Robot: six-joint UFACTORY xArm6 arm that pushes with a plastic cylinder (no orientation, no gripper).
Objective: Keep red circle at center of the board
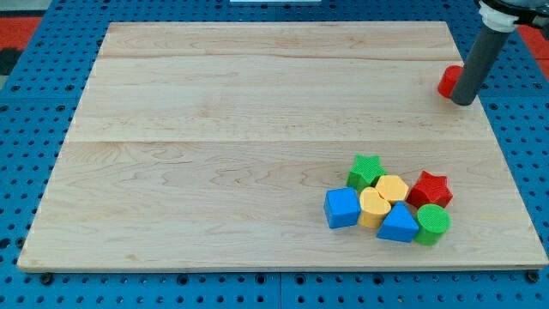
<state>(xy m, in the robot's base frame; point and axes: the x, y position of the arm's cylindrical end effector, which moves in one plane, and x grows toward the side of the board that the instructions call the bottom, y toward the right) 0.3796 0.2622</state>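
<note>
Progress looks slight: the red circle (448,81) sits at the far right of the wooden board (257,154), close to the right edge and well apart from the centre, so nearly the whole push toward the middle seems left to do. My tip (464,101) rests on the board touching or just beside the circle's right side; being a plain rod, it has nothing to open or close and grips nothing.

Near the right, clustered together, lie a green star (365,171), yellow hexagon (392,189), red star (430,190), blue cube (341,208), yellow heart (373,207), blue triangle (398,224) and green circle (432,223).

The rod hides part of the red circle, but its round shape is still visible, and the arm above is cut off at the frame's top.
</note>
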